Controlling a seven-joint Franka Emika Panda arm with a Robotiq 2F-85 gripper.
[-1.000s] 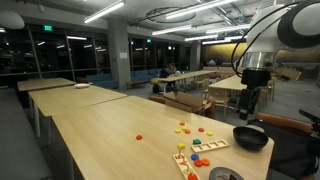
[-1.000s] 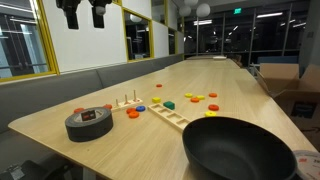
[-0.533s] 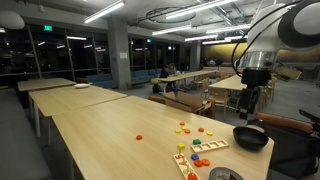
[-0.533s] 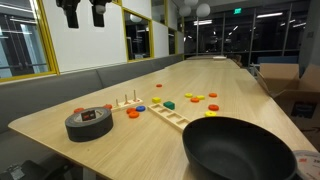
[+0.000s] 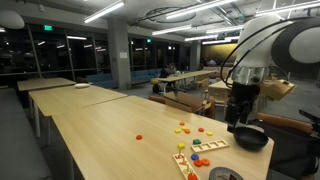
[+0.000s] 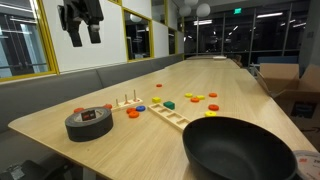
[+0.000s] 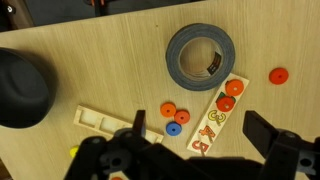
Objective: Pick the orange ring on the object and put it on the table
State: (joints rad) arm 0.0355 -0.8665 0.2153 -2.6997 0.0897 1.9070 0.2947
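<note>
A narrow wooden number board (image 7: 205, 125) lies on the table with two orange rings (image 7: 225, 103) seated at its end near the tape roll. Two more orange rings (image 7: 168, 110) and a blue one (image 7: 174, 128) lie loose beside it. In an exterior view the board (image 5: 187, 163) sits near the table's front. My gripper (image 7: 200, 135) is open and empty, hanging well above the board. It shows high over the table in both exterior views (image 5: 236, 122) (image 6: 86, 38).
A grey tape roll (image 7: 201, 55) (image 6: 89, 123) lies beside the board. A black bowl (image 7: 22, 88) (image 6: 240, 150) (image 5: 251, 138) stands at the table edge. A wooden peg rack (image 6: 127, 102) and loose coloured discs (image 6: 196, 97) (image 5: 185, 129) are scattered nearby. Another orange ring (image 7: 278, 75) lies apart.
The arm has swung lower and sideways over the table; the gripper now hangs closer to the board area. Objects on the table have not moved.
</note>
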